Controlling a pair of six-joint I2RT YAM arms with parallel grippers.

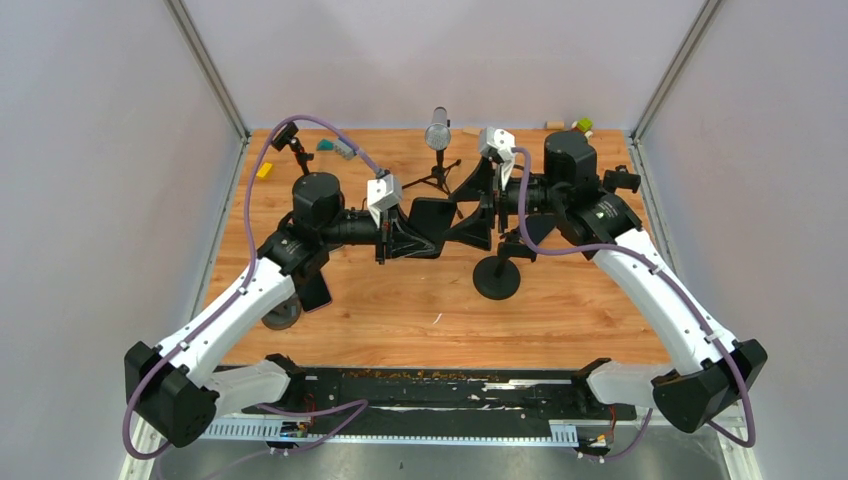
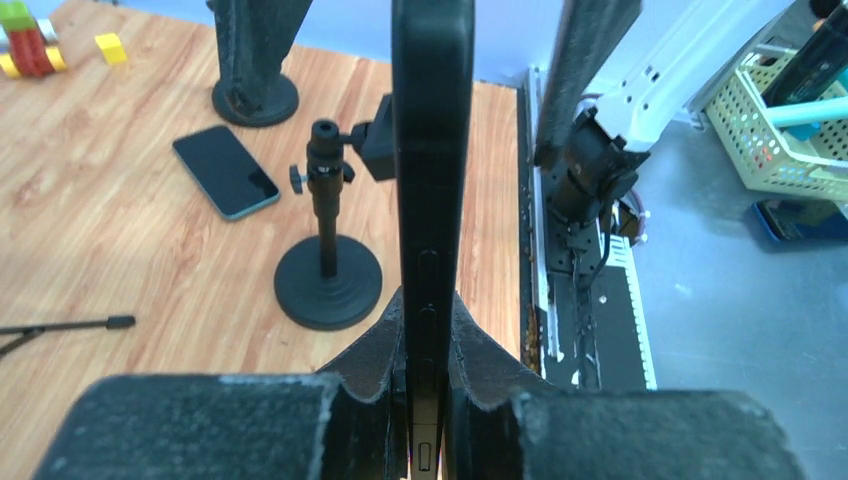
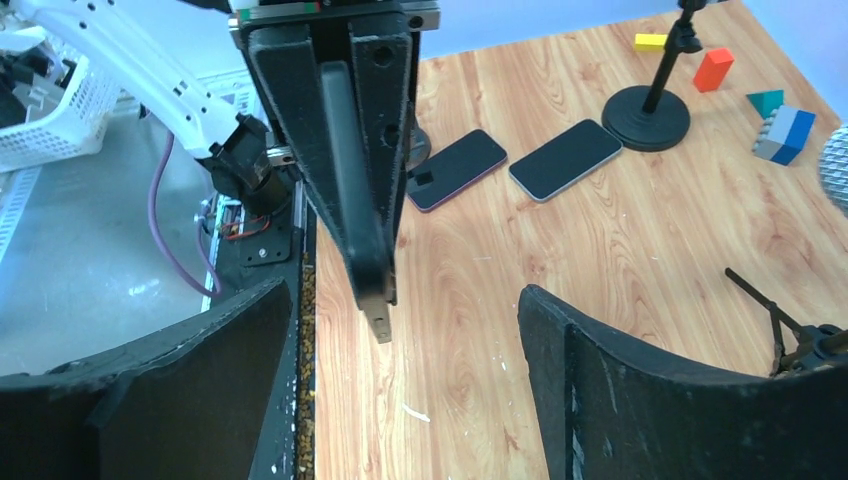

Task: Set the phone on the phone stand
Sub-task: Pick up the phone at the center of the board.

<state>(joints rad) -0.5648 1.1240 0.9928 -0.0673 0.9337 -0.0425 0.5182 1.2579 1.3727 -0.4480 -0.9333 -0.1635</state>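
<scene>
My left gripper [image 1: 405, 232] is shut on a black phone [image 1: 432, 215] and holds it on edge above the table's middle. In the left wrist view the phone [image 2: 432, 180] stands edge-on between the closed fingers, gripper [image 2: 432, 310]. My right gripper [image 1: 483, 205] is open and faces it, with its fingers on either side of the phone's far end. In the right wrist view the phone [image 3: 350, 170] hangs between the wide-open fingers, gripper [image 3: 400, 380]. The black phone stand [image 1: 497, 275] with a round base stands below them, also in the left wrist view [image 2: 328, 270].
A microphone on a tripod [image 1: 437, 150] stands behind the grippers. Spare phones lie on the table [image 2: 225, 170] [image 3: 455, 170] [image 3: 565, 160]. A second round-based stand [image 3: 650, 115] and coloured blocks [image 3: 712, 68] are at the back left, and more blocks [image 1: 580, 125] at the back right.
</scene>
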